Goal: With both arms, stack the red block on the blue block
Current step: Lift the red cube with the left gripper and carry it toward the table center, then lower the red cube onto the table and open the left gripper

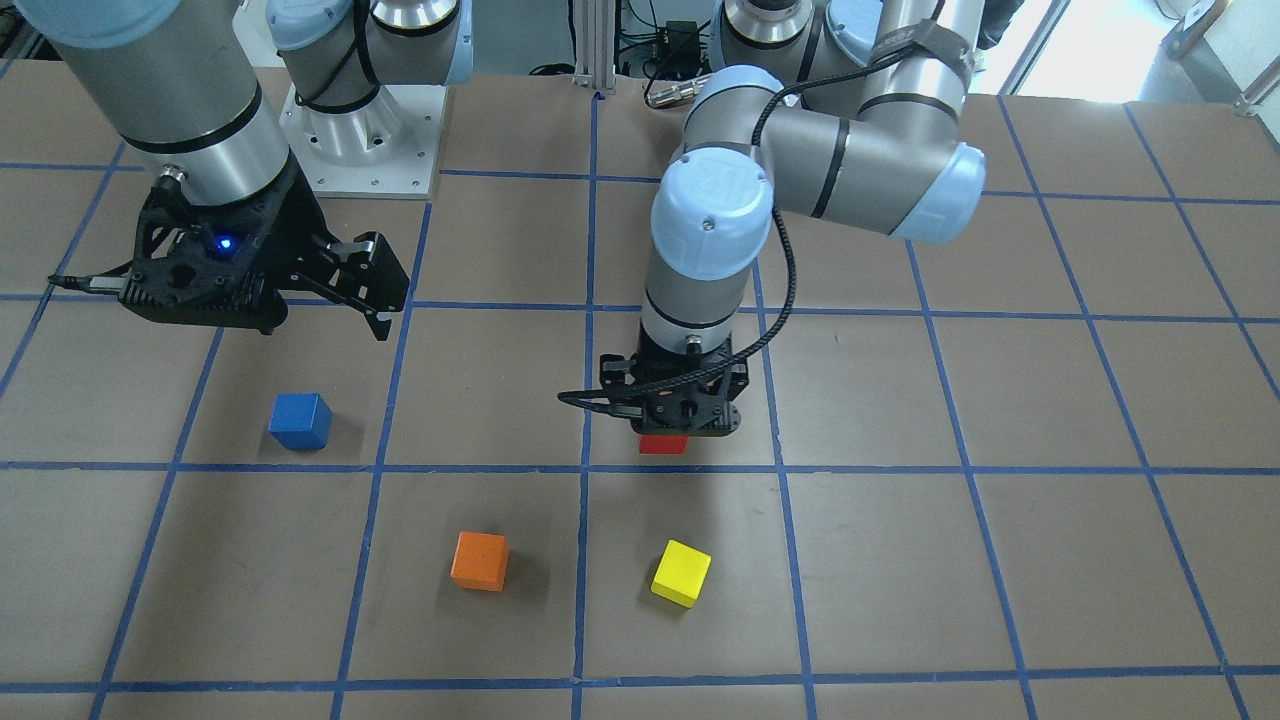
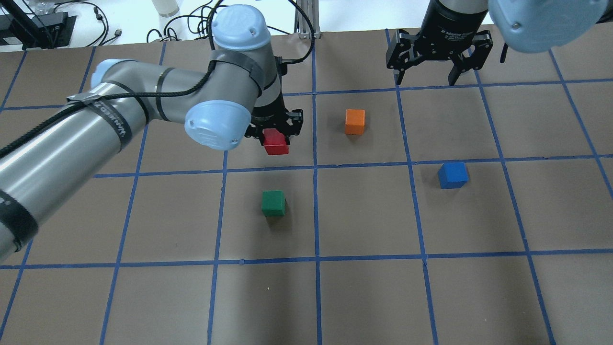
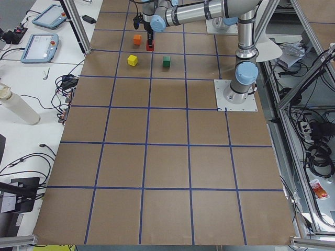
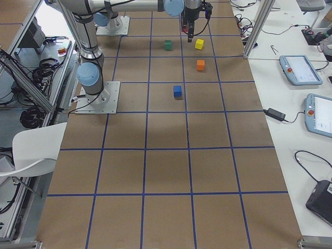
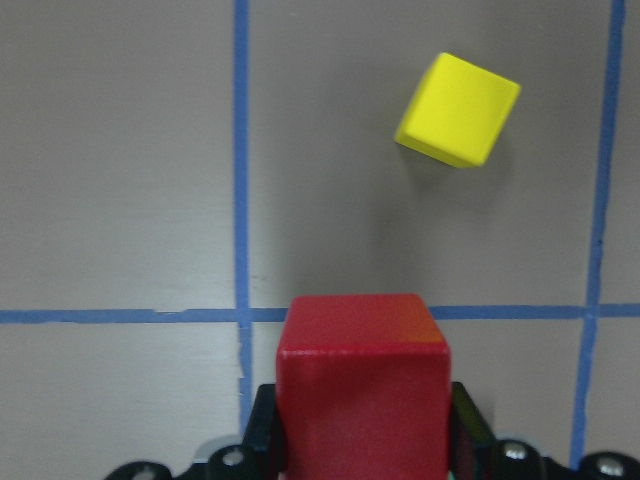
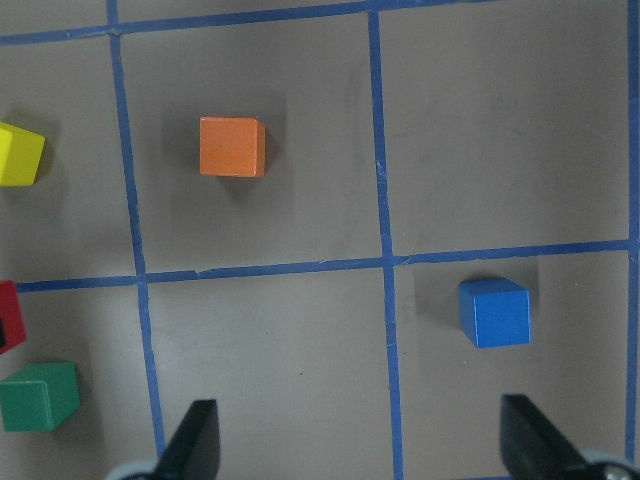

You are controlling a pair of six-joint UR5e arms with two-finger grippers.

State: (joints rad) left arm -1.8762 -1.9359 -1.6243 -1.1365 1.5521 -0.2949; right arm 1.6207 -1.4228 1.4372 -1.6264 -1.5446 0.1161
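The left gripper (image 2: 277, 133) has its jaws clamped on the red block (image 2: 276, 142), which seems to be held a little above the worktop (image 2: 364, 215). The blue block (image 2: 452, 175) sits alone on the robot's right side, well apart from the red one and somewhat nearer to the robot. The right gripper (image 2: 427, 76), jaws apart and empty, hovers closer to the blue block, on its far side. The orange block (image 2: 355, 121) lies near the way across, I think slightly beyond it.

Robotics lab: teach pendants (image 4: 296, 69), gridded table (image 4: 166, 176)
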